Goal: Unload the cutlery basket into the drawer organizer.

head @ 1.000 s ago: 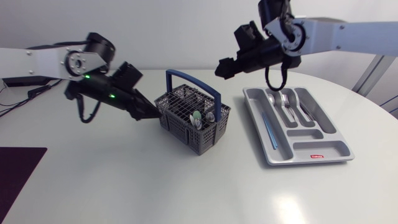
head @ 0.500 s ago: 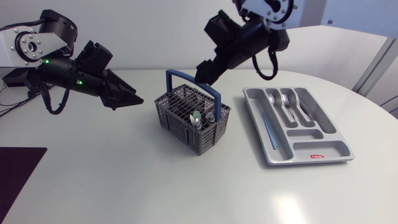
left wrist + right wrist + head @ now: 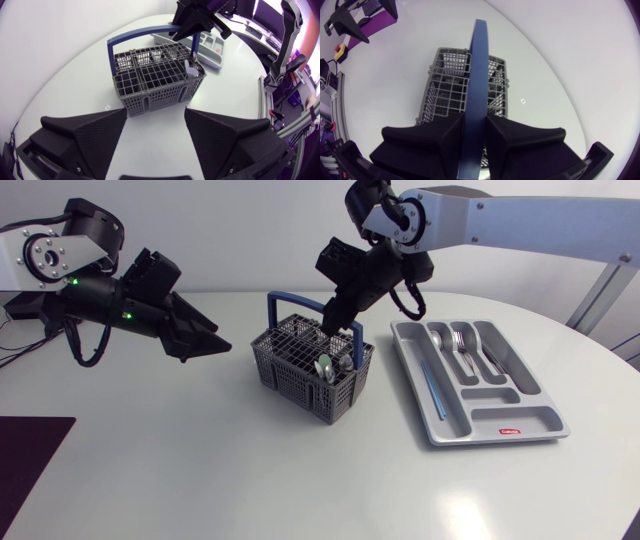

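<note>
Handle now pinched by right gripper, swung over from the drawer organizer; left gripper, drawn back from basket, hangs spread; cutlery remains to unload

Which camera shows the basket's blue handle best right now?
The right wrist view: the blue handle runs between the right gripper's jaws, which press it from both sides. The left wrist view shows its arch from afar; the head view has it partly hidden behind that gripper.
</note>
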Robot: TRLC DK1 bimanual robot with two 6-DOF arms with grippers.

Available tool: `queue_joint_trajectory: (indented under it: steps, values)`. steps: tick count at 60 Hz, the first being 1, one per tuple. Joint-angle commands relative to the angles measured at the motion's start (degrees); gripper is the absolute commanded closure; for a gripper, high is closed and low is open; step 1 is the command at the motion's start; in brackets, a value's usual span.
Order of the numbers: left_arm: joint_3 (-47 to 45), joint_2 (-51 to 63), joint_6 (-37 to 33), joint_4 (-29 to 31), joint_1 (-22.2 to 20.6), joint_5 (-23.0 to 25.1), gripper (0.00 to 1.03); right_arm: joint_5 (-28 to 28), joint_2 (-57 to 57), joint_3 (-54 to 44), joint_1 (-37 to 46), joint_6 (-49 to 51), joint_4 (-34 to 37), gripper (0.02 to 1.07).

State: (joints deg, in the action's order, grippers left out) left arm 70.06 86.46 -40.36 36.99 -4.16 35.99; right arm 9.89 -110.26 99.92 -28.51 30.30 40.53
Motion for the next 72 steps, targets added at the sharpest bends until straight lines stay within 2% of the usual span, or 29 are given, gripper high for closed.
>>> queue_joint_trajectory:
  steps: [1,16,37,56,72]
  values:
    - [-2.2,-1.9,-1.0,-0.1,0.2,0.7,0.23,0.7,1.2,0.4,-0.1,4.9,1.8,1.02]
    - [-3.8,-4.3,-0.8,0.0,-0.7,0.7,0.23,7.4,6.0,-3.9,0.5,12.1,6.4,1.02]
    - [-6.0,-7.1,-0.7,0.4,-1.4,0.6,0.23,15.9,11.6,-9.4,-1.5,17.3,7.2,1.02]
    - [-8.8,-9.5,-1.6,0.3,-1.0,0.6,0.23,13.7,10.2,-11.1,-4.6,18.1,1.2,1.02]
    - [-10.5,-11.1,-1.7,0.2,-2.2,0.6,0.23,12.4,10.5,-14.9,-3.7,21.3,-4.0,1.02]
